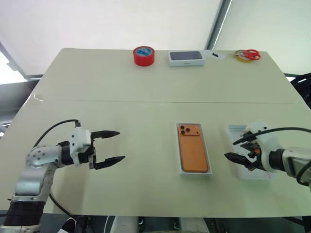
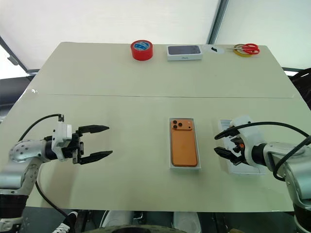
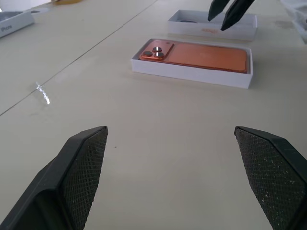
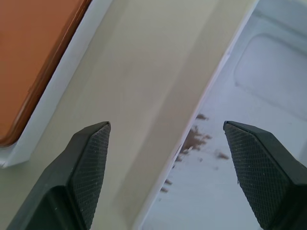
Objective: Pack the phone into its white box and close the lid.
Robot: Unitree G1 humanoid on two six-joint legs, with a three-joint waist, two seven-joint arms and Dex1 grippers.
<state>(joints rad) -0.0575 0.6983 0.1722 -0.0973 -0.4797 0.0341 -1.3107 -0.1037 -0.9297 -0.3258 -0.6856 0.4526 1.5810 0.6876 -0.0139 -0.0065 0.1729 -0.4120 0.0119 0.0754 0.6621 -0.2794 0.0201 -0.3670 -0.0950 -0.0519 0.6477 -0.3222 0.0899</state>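
Pale table (image 1: 121, 82), seam across the middle, white backdrop behind. Your right gripper (image 1: 239, 149) sits jaws wide, holding nothing, angled down over the near inner edge of the lid (image 1: 252, 172); the right wrist view puts the lid's wall between the fingertips (image 4: 91, 143), so that's your nearer arm by far. The lid lies open side up, long axis running away from you, parallel to the white box (image 1: 194, 171) and just beside it on its right, a strip of bare table between them. Coming move, as I read it: grab the lid, flip it, carry it left over the box, keep the long axes lined up. The phone (image 1: 192, 153) is already in the box, back up, camera cluster at the far left corner, seated flat inside the walls. Left gripper (image 1: 108, 147) also wide and empty, pointing right toward the box but well apart from it. Far edge: red tape roll (image 1: 144, 55), dark-topped white box (image 1: 185, 58), red-handled scissors (image 1: 248, 55), not in play.
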